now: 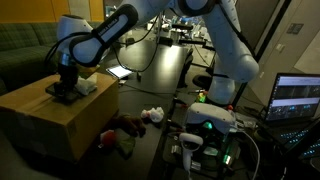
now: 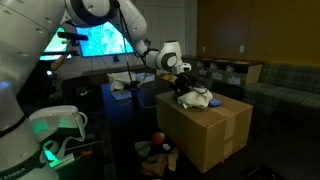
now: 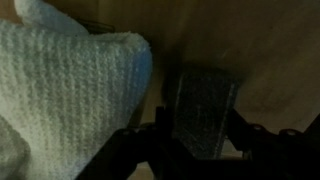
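My gripper is down on top of a big cardboard box. In the wrist view a dark grey block stands between the jaws of the gripper, and the black finger links press in on both its sides. A white knitted cloth lies crumpled on the box top just beside the block, touching or nearly touching it. Bare cardboard shows beyond. The fingertips themselves are lost in shadow.
Soft toys and small items lie on the dark table by the box. A lit screen, a laptop and cluttered desks stand behind. A sofa borders the box. The robot base glows green.
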Tool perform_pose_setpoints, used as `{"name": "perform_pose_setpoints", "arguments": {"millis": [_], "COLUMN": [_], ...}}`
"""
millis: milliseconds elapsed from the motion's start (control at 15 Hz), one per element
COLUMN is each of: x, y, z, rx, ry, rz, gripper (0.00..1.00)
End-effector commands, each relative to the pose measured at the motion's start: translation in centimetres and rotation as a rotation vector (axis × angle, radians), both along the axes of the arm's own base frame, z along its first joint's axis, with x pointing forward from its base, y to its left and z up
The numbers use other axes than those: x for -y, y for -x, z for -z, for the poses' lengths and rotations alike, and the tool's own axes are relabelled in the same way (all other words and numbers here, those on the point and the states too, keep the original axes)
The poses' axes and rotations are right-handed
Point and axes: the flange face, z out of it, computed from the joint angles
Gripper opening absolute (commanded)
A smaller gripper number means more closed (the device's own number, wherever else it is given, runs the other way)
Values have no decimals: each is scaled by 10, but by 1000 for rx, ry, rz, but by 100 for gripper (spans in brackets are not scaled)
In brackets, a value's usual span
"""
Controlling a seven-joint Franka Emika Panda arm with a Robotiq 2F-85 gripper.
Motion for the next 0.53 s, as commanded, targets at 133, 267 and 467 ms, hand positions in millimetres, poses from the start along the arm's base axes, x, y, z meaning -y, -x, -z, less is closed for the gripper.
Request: {"name": "perform_pose_setpoints", "arguments": {"millis": [133, 267, 467], "x": [-2, -4, -7], "y": [-16, -15, -11], "z": [-4, -10, -21], "rx": [8, 8, 9], "ry": [15, 12, 11], "rz": [-22, -28, -39], "gripper": [84, 93, 100]}}
